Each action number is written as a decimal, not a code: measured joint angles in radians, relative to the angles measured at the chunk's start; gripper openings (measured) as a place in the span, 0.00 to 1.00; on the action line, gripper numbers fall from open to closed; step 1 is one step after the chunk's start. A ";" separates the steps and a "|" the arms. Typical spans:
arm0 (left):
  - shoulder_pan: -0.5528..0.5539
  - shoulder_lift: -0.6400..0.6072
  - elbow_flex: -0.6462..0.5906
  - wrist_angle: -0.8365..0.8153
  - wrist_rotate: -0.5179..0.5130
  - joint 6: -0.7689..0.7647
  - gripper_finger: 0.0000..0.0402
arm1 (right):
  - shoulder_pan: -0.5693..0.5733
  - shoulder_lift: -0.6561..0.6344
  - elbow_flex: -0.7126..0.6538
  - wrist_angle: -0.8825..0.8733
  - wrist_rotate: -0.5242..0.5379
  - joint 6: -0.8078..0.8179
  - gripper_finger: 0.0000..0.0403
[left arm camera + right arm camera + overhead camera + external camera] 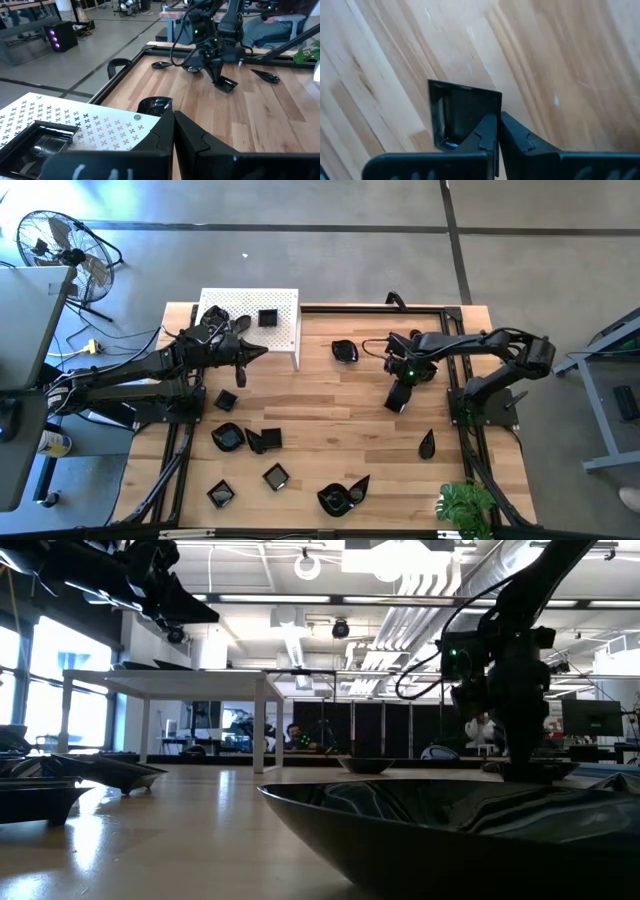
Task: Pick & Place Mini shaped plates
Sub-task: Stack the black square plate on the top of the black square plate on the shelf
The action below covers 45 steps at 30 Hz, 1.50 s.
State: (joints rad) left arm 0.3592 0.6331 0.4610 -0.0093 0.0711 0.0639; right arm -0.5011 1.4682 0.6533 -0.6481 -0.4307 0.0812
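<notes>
The mini shaped plates are glossy black dishes scattered over the wooden table. My right gripper (399, 395) is mid-table, pointing down, shut on a square dish (462, 115). My left gripper (247, 351) hovers shut over the near edge of the white perforated stand (285, 330) and touches nothing. One square dish (267, 318) sits on the stand. A wavy round dish (345, 350) lies flat on the table beside the stand. A teardrop dish (427, 445) lies near the right edge. Several more (245, 439) lie at the near left. My right gripper holds the square dish by one side wall (496, 107) near a corner, pinched with one finger inside the hollow and one outside. The fingers (216, 75) come from above, pointing down. The dish (226, 84) is at table level; whether it is lifted clear I cannot tell.
A leaf-shaped dish (341, 497) lies by the near edge and fills the low view's foreground (450, 830). A black frame rail (440, 307) borders the table. A small plant (465, 505) stands at the near right corner. Bare wood (330, 415) lies between the arms.
</notes>
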 joint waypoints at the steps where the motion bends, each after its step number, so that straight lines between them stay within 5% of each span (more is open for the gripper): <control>1: 0.000 0.000 0.000 0.000 0.000 0.000 0.00 | 0.000 -0.014 0.000 0.010 -0.003 0.028 0.01; 9: 0.000 0.000 0.000 0.000 0.000 -0.001 0.00 | 0.097 -0.105 0.000 0.289 0.039 0.368 0.01; 15: 0.000 0.000 0.000 0.002 0.000 -0.001 0.00 | 0.249 -0.026 0.000 0.663 0.232 0.666 0.01; 21: 0.000 0.000 0.000 0.001 -0.002 -0.001 0.00 | 0.346 0.109 0.006 1.008 0.412 0.790 0.01; 34: 0.000 0.000 0.000 0.001 -0.002 -0.012 0.00 | 0.435 0.436 0.362 0.918 0.445 0.703 0.01; 45: 0.000 0.000 0.000 0.000 -0.002 -0.013 0.00 | 0.450 0.577 0.493 0.890 0.392 0.702 0.08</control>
State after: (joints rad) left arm 0.3595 0.6334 0.4610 -0.0090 0.0689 0.0505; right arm -0.0508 2.0454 1.1458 0.2422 -0.0386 0.7831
